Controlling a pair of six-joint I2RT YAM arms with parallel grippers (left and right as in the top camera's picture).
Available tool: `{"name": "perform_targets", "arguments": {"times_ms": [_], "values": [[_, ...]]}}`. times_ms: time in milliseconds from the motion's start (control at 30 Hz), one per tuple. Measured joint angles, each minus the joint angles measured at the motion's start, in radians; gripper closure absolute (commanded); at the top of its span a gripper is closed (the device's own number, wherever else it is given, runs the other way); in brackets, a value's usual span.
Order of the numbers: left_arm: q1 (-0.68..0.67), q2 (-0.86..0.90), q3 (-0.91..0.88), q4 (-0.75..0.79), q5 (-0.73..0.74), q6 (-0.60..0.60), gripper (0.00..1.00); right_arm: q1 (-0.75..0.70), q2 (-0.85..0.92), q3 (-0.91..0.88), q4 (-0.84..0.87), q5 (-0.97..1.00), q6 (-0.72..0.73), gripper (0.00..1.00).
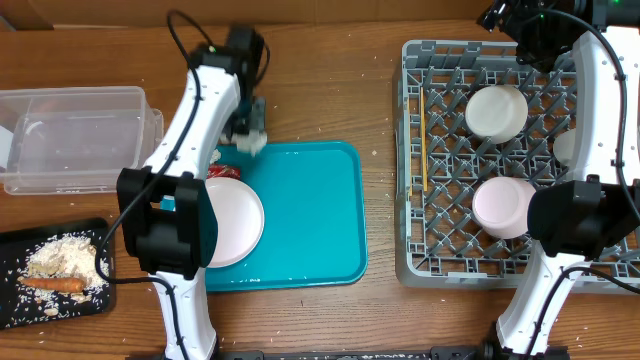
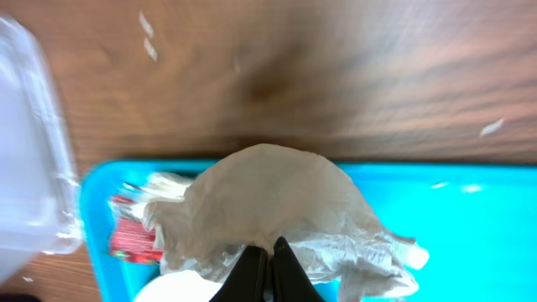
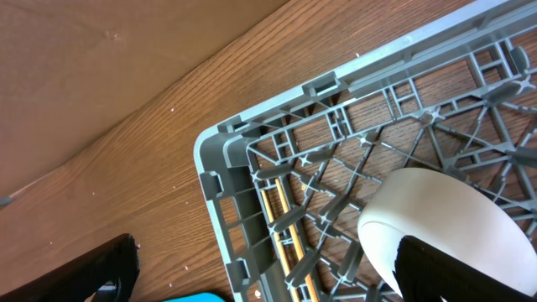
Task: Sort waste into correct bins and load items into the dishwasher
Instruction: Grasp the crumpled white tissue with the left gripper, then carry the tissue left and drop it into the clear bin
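Left end effector [image 2: 268, 267]: pressed together, pinching the crumpled tissue [image 2: 268, 197].
Tissue: over the teal tray [image 2: 470, 218] corner, beside the red wrapper [image 2: 130, 239] (clear tub [image 1: 75, 140] nearby on the surface).
Right end effector [image 3: 264, 252]: fingers spread above the rack [image 1: 410, 150] corner.
Rack: held three bowls [image 1: 497, 110] and chopsticks [image 1: 424, 160].
Plate [image 1: 232, 222]: on the teal tray.
Carrot [image 1: 55, 284]: on the black tray [image 1: 20, 242].

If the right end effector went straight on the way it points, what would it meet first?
Likely the rack near its corner, about where the chopsticks lie. The right end effector is open, and a bowl sits beside that line. Depth is unclear.
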Motion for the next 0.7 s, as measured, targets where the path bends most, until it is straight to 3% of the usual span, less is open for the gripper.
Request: {"name": "perform_targets", "arguments": {"times_ms": [300,633,700], "values": [[0.069,-0.011,0.299,-0.030,-0.026,-0.013,0.96,0.000,0.000,0.000,-0.001,0.000,0.000,0.00],[0.402,-0.018,0.317,-0.023,-0.111,-0.109,0.96,0.000,0.000,0.000,-0.001,0.000,0.000,0.00],[0.476,-0.018,0.317,-0.023,-0.105,-0.132,0.87,0.000,0.000,0.000,-0.002,0.000,0.000,0.00]]}}
